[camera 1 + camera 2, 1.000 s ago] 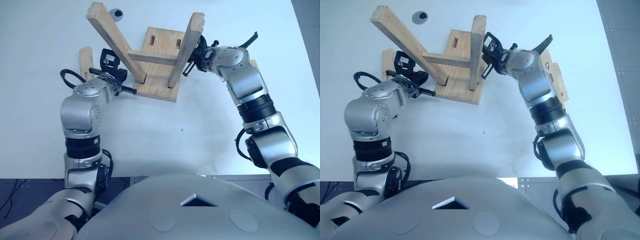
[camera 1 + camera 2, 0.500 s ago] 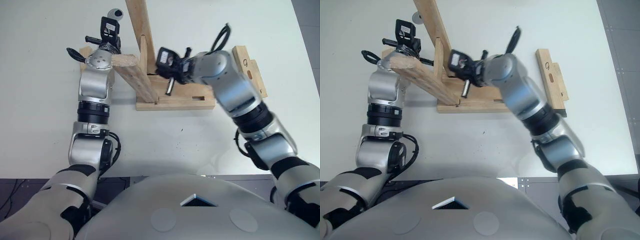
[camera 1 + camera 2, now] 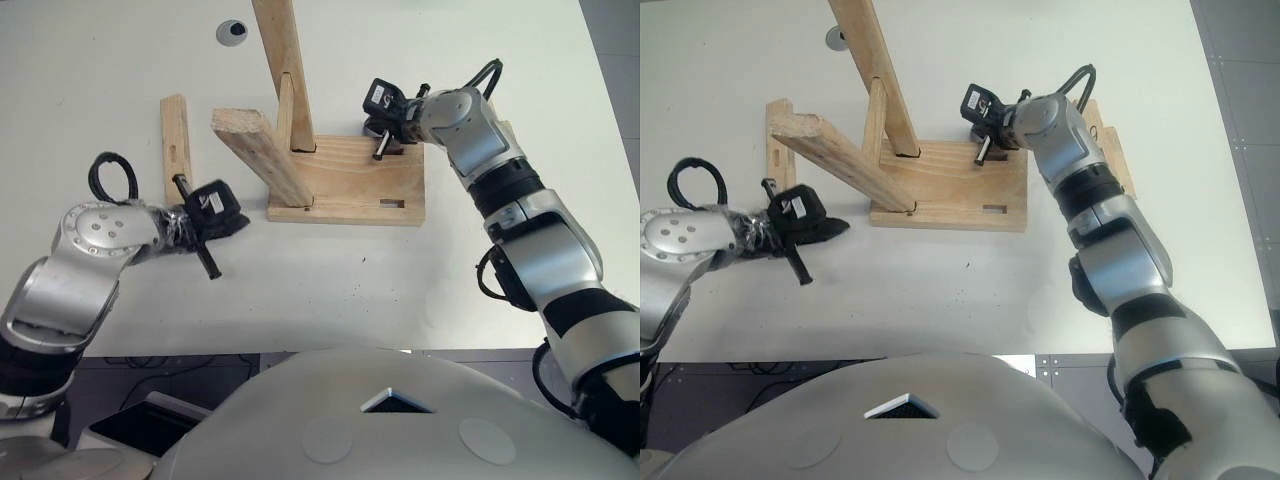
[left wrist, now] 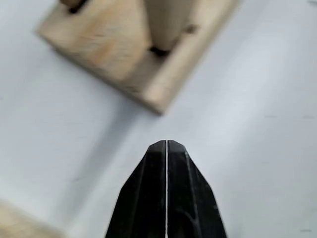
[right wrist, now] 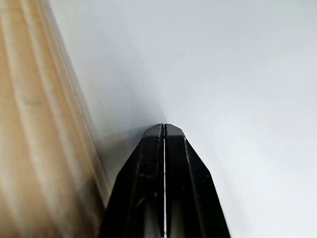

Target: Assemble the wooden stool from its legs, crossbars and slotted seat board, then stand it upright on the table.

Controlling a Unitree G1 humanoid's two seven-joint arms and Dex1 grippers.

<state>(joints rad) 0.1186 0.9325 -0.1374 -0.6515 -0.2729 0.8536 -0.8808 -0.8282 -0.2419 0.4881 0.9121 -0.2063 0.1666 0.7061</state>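
The slotted seat board (image 3: 350,185) lies flat on the white table. Two legs stand in its left slots: one leg (image 3: 280,60) rises toward the far side, and the other leg (image 3: 255,150) leans out to the left. A short crossbar (image 3: 287,110) joins them. My left gripper (image 3: 240,222) is shut and empty, low over the table just left of the board's near left corner (image 4: 158,101). My right gripper (image 3: 383,135) is shut and empty at the board's far edge (image 5: 34,124), tips down by the table.
A loose slotted leg (image 3: 176,140) lies flat at the left, beyond my left gripper. Another wooden piece (image 3: 1110,150) lies to the right of the board, partly under my right arm. A grey round disc (image 3: 232,30) sits at the far left. The table's near edge runs below.
The left gripper has let go of the leaning leg and drawn back to the near left. The right gripper has come down by the board's far edge. The stool has shifted and turned.
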